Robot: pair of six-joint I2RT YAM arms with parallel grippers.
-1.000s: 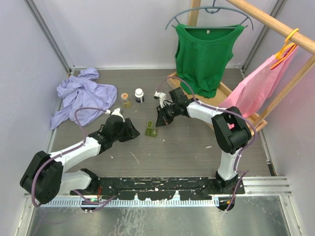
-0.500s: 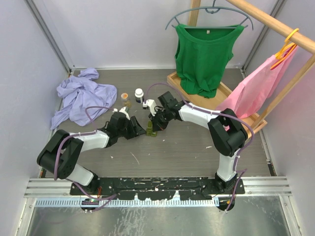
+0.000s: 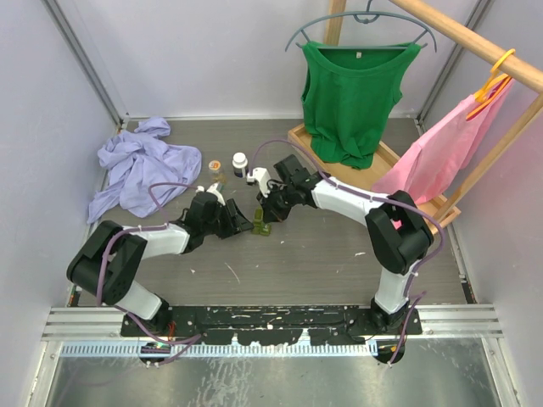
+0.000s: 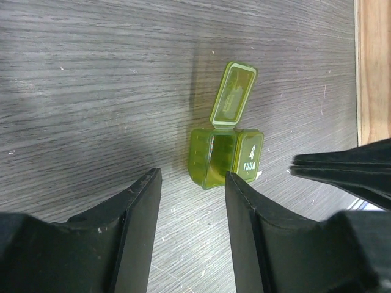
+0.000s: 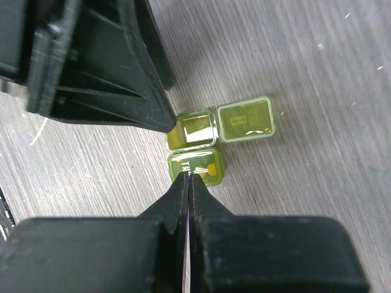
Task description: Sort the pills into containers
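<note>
The grey table has bare room at its centre and near side; the wooden rack with its green shirt crowds the right rear, and a lavender cloth lies heaped at the left rear; both are well apart from the work. The 2 arms meet mid-table. A white-capped bottle and a small amber jar stand just behind them, near enough for an elbow to clip. Between the grippers sits the olive green container; I see only this 1, and no loose pills. The left gripper is open and empty, with 1 fingertip against the corner of the uncovered compartment, whose open lid lies flat on the far side. The right gripper is pinched closed, nothing visible between its tips, which hover just off the edge of the closed lid marked THUR. I judge the step to be opening this second compartment, the left steadying; next comes a small upward pry, gentle, since so light a case could skid or flip; there is little slack between the fingers.
</note>
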